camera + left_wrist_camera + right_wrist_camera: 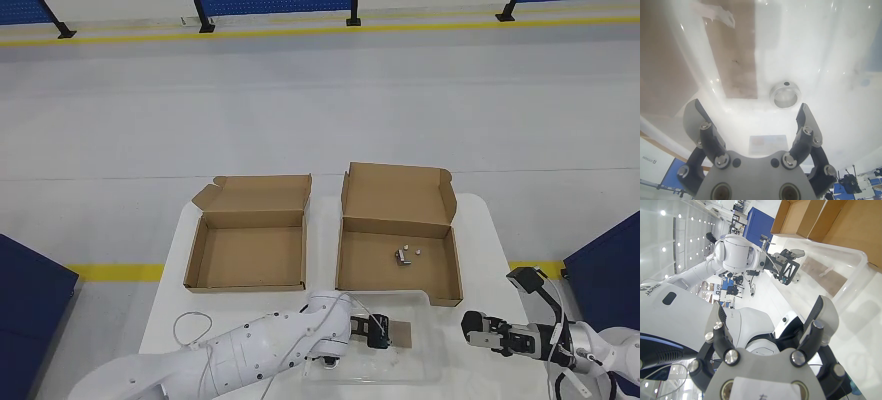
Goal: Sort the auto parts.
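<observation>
Table (478, 250): L tool (749, 103) spread by ring (778, 89).

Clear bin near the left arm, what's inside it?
A metal ring, a brown card with a white bracket on it, and the open left gripper. The left arm covers part of the bin.

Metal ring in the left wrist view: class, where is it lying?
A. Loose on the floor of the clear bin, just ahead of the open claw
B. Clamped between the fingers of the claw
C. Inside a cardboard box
A: the metal ring lies free on the floor of the clear bin, just beyond the fingertips of the left claw, which is open and not touching it.
</observation>
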Robot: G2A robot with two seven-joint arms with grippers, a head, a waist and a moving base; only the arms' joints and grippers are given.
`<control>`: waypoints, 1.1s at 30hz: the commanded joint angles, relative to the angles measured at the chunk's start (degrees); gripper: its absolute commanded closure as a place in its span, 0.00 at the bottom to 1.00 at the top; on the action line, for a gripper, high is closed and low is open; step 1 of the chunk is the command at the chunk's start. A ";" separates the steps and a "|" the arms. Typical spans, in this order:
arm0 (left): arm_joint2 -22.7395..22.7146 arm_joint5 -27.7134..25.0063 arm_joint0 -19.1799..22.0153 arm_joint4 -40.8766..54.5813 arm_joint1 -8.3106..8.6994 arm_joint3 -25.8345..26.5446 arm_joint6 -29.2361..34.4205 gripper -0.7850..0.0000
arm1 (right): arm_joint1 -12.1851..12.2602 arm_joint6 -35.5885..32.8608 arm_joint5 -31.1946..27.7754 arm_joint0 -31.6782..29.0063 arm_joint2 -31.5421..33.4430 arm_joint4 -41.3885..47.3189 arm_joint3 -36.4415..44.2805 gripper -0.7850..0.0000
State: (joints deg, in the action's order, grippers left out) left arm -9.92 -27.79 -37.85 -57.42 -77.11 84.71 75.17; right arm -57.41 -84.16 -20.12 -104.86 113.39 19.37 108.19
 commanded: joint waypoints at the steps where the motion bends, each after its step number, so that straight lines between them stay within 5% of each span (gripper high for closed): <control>1: 0.01 -0.03 0.01 0.01 0.02 0.03 -0.02 0.00 | 0.00 0.00 0.00 0.00 0.00 0.01 0.01 0.00; 10: -0.16 -0.65 -1.36 -2.25 -0.45 -1.58 -2.71 0.02 | 0.00 0.00 0.00 0.00 0.00 0.01 0.01 0.00; 15: -0.67 -0.99 -1.67 -2.54 -0.80 -2.02 -2.27 0.38 | 0.00 0.00 0.00 0.00 0.00 0.01 0.01 0.00; 33: -0.62 -0.23 -1.76 -3.21 -0.13 -0.72 1.09 0.45 | 0.00 0.00 0.00 0.00 0.00 0.01 0.01 0.00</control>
State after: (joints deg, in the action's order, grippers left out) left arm -10.96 -28.10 -39.74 -60.97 -77.23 84.09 76.19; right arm -57.41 -84.16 -20.12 -104.86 113.39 19.37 108.19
